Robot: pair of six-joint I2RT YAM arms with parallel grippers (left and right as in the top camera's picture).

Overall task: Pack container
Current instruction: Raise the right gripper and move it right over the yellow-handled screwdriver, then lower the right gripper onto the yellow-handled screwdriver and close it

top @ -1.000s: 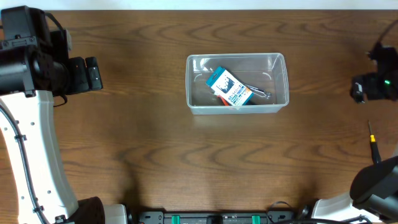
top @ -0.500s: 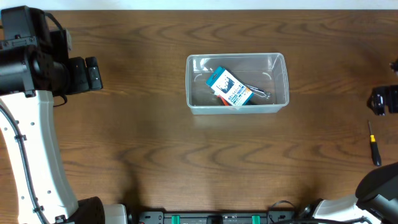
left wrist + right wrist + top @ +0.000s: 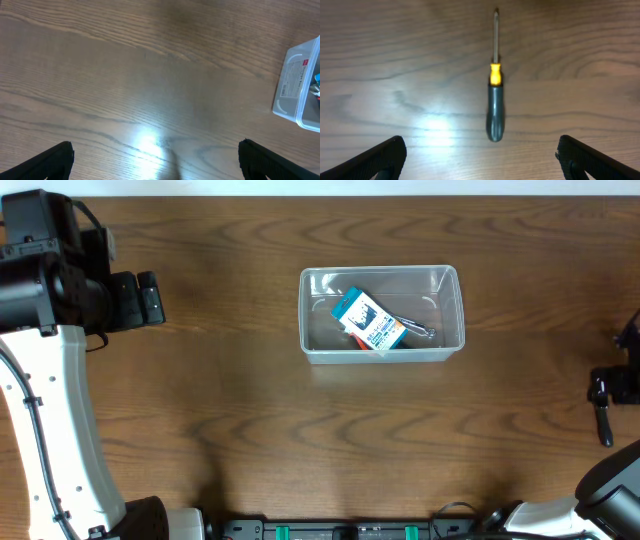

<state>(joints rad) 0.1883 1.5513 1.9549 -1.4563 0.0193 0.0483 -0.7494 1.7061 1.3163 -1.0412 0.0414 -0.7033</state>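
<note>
We see the right gripper (image 3: 480, 156) spread wide over the screwdriver (image 3: 494, 112). The left gripper (image 3: 155, 159) gapes too, well apart from the container (image 3: 381, 275).

Our left arm (image 3: 60, 430) wears white shells, black joints and a thin black cable (image 3: 38, 420); our left gripper (image 3: 150, 297) is black.

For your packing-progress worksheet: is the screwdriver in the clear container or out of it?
Out. The screwdriver lies flat on the wooden table beneath the open right end effector, far from the container.
</note>
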